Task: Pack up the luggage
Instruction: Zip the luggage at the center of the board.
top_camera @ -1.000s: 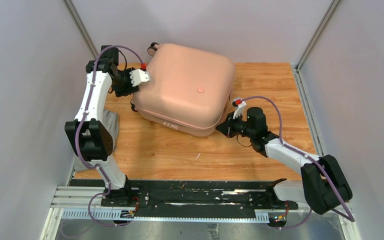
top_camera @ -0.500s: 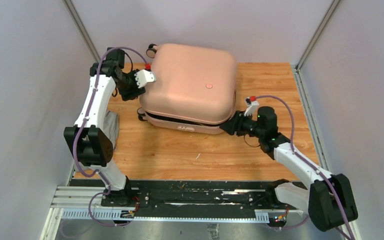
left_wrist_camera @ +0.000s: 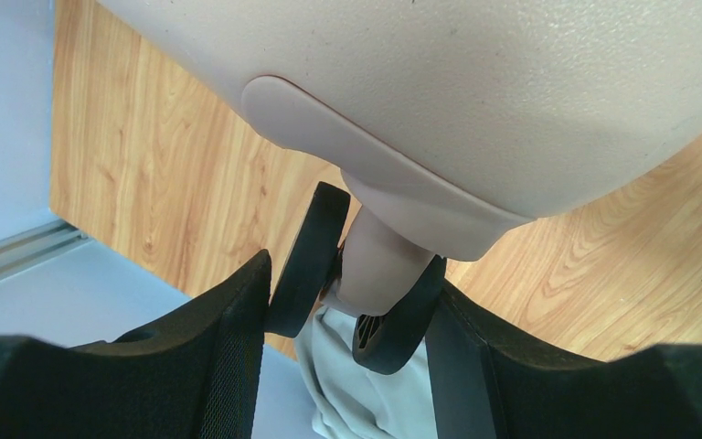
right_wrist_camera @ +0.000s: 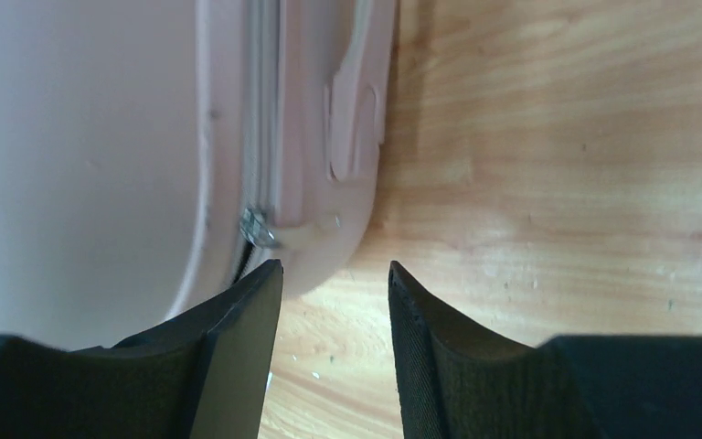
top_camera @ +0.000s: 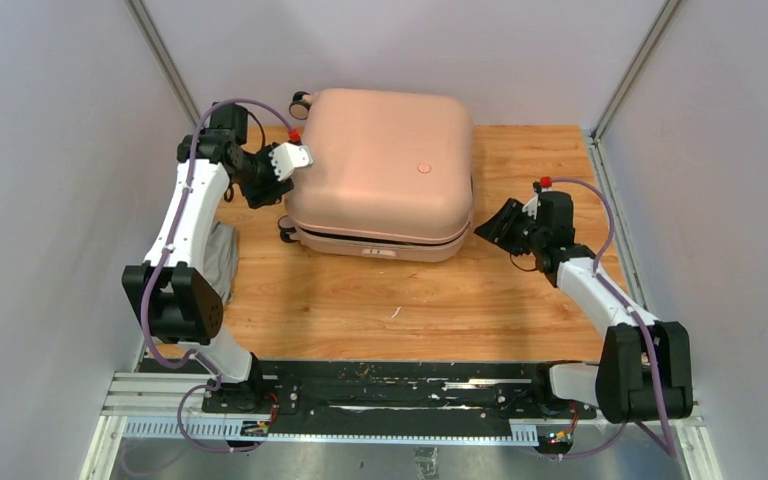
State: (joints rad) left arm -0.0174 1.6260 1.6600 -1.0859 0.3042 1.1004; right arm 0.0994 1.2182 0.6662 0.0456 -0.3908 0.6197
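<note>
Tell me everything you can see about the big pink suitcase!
The luggage is a big pale pink hard-shell case with rounded corners, looking like slightly grainy plastic. It lies flat, lid up, on the wooden table, towards the back. A small round dot marks its lid, and a zip with a metal pull runs round its side. Small black-and-pink wheels stick out on its left; the left gripper clamps one wheel. The open right gripper sits near its corner, not touching.

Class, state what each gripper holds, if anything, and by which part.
Left gripper clamps the luggage by a wheel; right gripper is open, holding nothing.
</note>
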